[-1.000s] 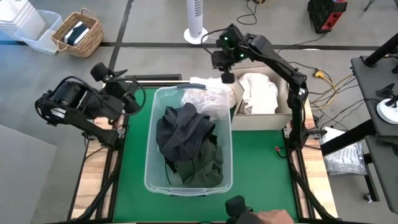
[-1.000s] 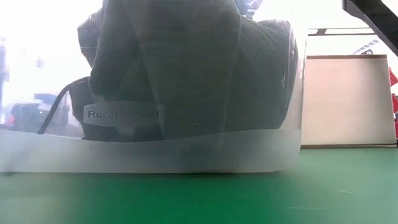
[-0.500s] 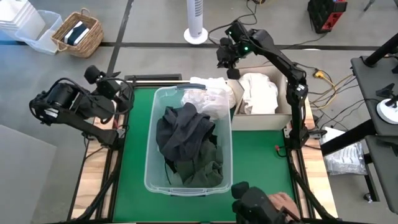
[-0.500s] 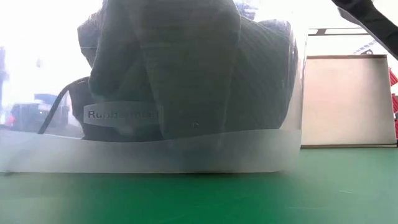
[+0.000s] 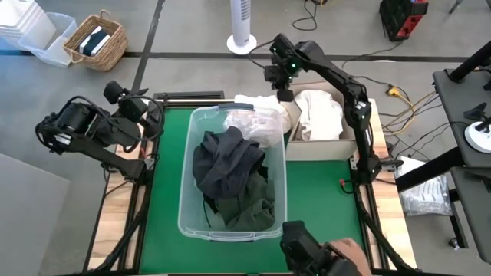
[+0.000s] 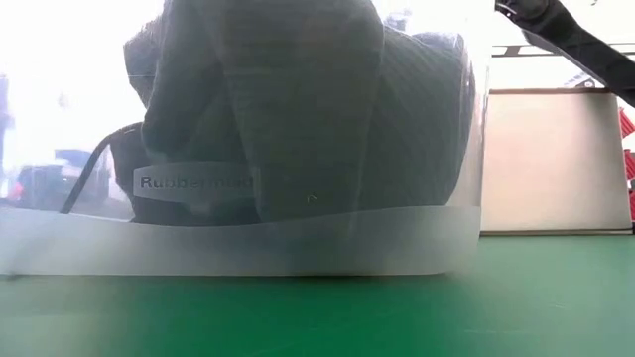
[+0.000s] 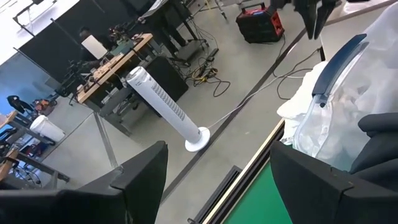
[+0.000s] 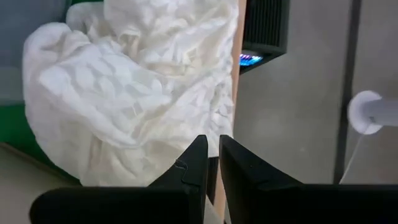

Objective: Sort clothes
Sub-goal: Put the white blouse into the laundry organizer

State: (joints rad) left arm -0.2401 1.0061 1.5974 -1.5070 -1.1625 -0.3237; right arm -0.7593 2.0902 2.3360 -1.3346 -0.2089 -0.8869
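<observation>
Dark grey, black and dark green clothes [image 5: 230, 180] lie heaped in the clear plastic tub [image 5: 186, 207], pressing against its near wall [image 6: 298, 129]. A white garment [image 5: 257, 115] lies on the table just beyond the tub's far wall. More white clothes [image 5: 318, 115] fill the beige cardboard box [image 5: 322, 147] right of the tub. My right gripper [image 5: 282, 86] hangs shut above the far edge between tub and box, with white cloth [image 8: 137, 81] below it. My left gripper [image 7: 217, 180] is partly open, off the table's left far corner [image 5: 153, 115].
A white tower fan [image 5: 242, 27] stands on the floor beyond the far edge. A wicker basket [image 5: 96, 42] sits far left. A person's hand with a dark object [image 5: 314, 253] reaches in at the near edge. Green mat [image 5: 322, 199] lies bare right of the tub.
My left arm has shifted only slightly. My right arm has shifted its pose above the far edge, its forearm swinging lower into the low view. The person's hand with the dark object has come farther in at the near edge.
</observation>
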